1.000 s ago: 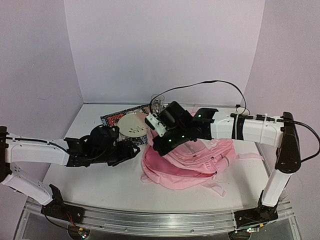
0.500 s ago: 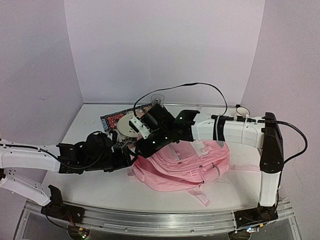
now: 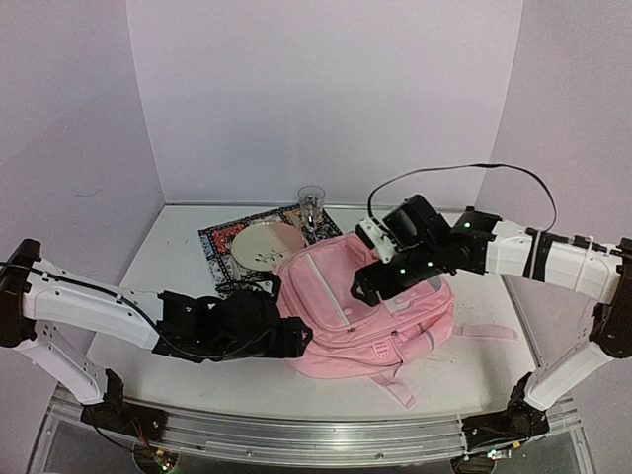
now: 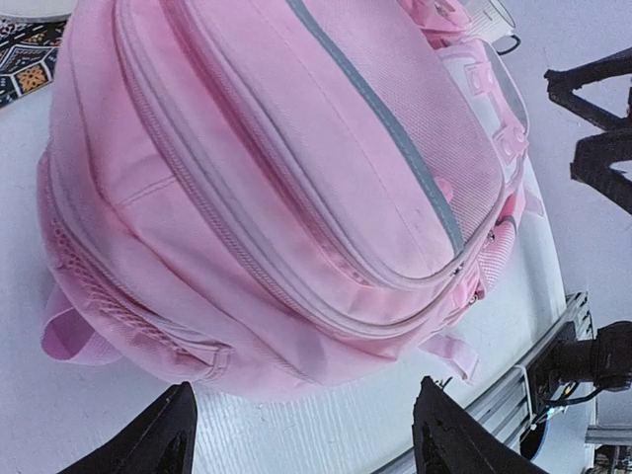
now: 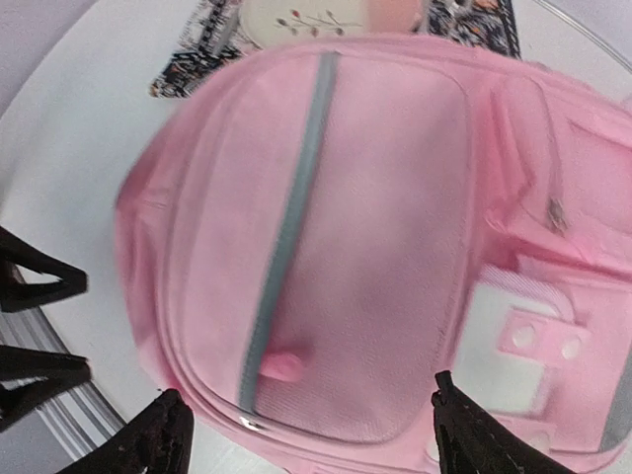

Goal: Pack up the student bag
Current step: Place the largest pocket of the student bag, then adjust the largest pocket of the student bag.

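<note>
- Near the front edge, left claw [image 4: 301, 420] gapes wide just beside the student bag [image 3: 380, 321], gripping nothing.
- Bag lies flat mid-worktop [image 3: 178, 259].
- Right claw [image 5: 306, 395] hovers above it, wide open, empty.
- Behind: plate [image 3: 265, 245], glass [image 3: 311, 200].

Student bag [image 3: 365, 316] lies on table [image 3: 168, 247] — plate [image 3: 265, 245] on mat [image 3: 219, 240] behind it.

A lab-style robot test booth. Plain lilac walls [image 3: 326, 99] close in a white table [image 3: 178, 247] left, far and right; a metal rail [image 3: 296, 432] lines its near edge.
</note>
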Controlling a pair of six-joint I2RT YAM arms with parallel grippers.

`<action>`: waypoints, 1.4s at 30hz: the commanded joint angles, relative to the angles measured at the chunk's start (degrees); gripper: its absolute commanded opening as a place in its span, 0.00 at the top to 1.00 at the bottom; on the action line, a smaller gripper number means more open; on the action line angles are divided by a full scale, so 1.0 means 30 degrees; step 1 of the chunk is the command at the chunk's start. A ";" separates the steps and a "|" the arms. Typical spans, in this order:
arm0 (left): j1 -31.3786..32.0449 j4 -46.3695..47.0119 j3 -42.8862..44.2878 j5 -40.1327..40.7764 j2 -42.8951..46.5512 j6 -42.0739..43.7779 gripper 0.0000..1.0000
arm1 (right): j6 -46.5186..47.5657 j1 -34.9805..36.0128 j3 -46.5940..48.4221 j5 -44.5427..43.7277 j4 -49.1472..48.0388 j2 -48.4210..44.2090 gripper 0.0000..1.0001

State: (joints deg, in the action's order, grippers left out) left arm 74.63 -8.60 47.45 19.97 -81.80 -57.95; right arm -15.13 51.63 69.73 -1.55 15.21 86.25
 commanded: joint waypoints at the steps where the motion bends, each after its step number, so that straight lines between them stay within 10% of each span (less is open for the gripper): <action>1: 0.1011 -0.0753 0.2700 0.1081 -0.1928 0.0681 0.24 | -0.1204 -0.1726 -0.2927 -0.0080 0.2140 -0.1800 0.16; 13: 0.0255 -0.2454 0.3646 0.1469 -0.2005 -0.1055 0.18 | -0.5007 -0.2666 -0.9290 0.1563 0.1849 -0.6169 0.29; 29: -0.7403 -0.1140 0.0212 -0.4843 0.1513 -0.0808 0.12 | -1.2132 0.2375 -1.3019 -0.1188 -0.2611 -0.5125 0.49; 42: -0.8178 0.2263 0.0032 -0.9162 -0.1071 -0.1012 0.32 | -1.3177 0.3467 -1.2733 -0.3263 -0.4877 -0.1560 0.73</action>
State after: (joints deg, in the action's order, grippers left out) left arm 50.30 -7.03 47.33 -2.35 -82.74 -61.06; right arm -52.69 61.39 30.37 -7.15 0.47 79.57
